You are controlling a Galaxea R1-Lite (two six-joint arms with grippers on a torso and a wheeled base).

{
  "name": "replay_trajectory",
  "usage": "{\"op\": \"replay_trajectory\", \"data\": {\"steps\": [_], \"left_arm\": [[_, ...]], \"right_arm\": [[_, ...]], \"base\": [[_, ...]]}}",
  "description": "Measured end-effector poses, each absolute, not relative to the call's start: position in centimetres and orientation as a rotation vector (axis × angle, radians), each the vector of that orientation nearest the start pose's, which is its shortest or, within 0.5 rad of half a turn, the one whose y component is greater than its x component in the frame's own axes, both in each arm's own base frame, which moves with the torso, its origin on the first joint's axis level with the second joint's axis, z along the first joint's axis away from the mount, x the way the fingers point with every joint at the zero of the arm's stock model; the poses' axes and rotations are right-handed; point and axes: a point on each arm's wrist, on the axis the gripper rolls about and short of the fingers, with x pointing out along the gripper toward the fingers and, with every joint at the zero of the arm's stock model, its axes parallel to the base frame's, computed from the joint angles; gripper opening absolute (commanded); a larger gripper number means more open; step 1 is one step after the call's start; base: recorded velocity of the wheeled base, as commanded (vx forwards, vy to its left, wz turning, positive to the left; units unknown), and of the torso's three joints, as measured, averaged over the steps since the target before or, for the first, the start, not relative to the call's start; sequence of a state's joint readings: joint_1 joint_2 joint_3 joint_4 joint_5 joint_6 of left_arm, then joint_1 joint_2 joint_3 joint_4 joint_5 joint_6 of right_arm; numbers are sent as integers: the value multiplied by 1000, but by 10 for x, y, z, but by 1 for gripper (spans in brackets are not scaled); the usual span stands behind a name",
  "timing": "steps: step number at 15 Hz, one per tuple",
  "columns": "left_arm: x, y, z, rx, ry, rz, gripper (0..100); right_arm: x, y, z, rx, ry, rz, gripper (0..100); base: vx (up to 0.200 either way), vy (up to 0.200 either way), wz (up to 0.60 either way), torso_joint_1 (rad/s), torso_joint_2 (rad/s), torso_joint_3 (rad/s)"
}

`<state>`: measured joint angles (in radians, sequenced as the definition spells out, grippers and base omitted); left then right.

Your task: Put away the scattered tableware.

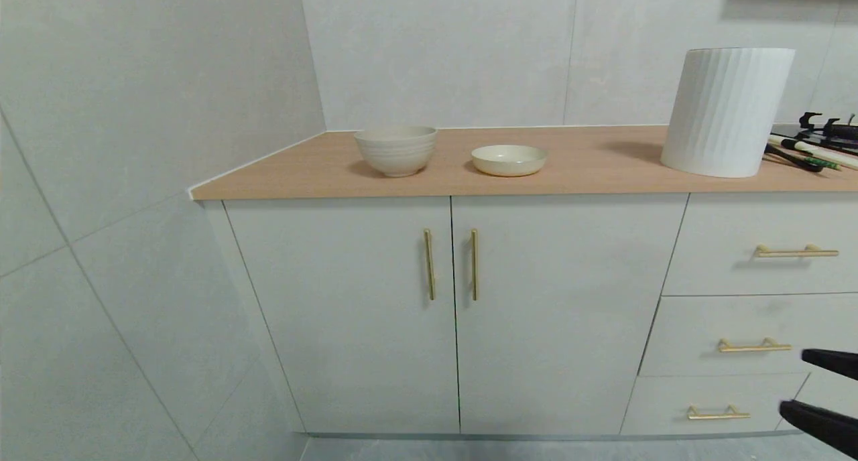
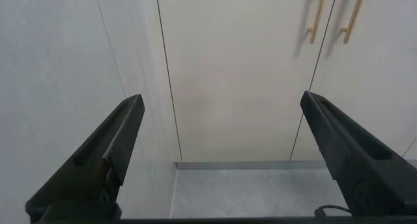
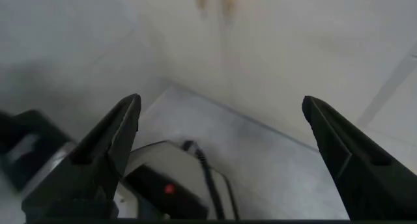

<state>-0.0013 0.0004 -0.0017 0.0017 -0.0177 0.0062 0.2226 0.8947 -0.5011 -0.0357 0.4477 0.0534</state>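
Note:
A ribbed beige bowl (image 1: 396, 150) stands on the wooden countertop (image 1: 603, 169) near its left corner. A shallow cream dish (image 1: 509, 160) sits just right of it. My right gripper (image 1: 821, 390) hangs low at the right, open, in front of the drawers; in its wrist view its fingers (image 3: 104, 159) frame the floor. My left gripper (image 2: 221, 159) is open and holds nothing, low before the left cabinet door (image 2: 234, 74).
Double cabinet doors with gold handles (image 1: 451, 265) are under the counter, with three drawers (image 1: 757, 300) to the right. A tall white ribbed cylinder (image 1: 727, 111) and utensils (image 1: 811, 151) stand at the counter's right. Tiled walls close the left and back.

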Motion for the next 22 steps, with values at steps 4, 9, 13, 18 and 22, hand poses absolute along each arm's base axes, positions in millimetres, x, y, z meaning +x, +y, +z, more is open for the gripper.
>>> {"op": "replay_trajectory", "data": {"steps": [4,9,13,18,22], "left_arm": [[-23,0,76,6,0,-19,100],[-23,0,76,6,0,-19,100],[-23,0,76,7,0,-19,100],[-23,0,76,6,0,-19,100],[-23,0,76,6,0,-18,100]], "right_arm": [[183,80,216,118,426,791,100],[273,156,216,251,478,888,100],[320,189,189,256,517,899,100],[360,217,156,254,397,866,100],[378,234,129,313,414,831,100]], "base": [[0,0,0,0,0,0],[0,0,0,0,0,0],[0,0,0,0,0,0],[0,0,0,0,0,0],[0,0,0,0,0,0]]}}
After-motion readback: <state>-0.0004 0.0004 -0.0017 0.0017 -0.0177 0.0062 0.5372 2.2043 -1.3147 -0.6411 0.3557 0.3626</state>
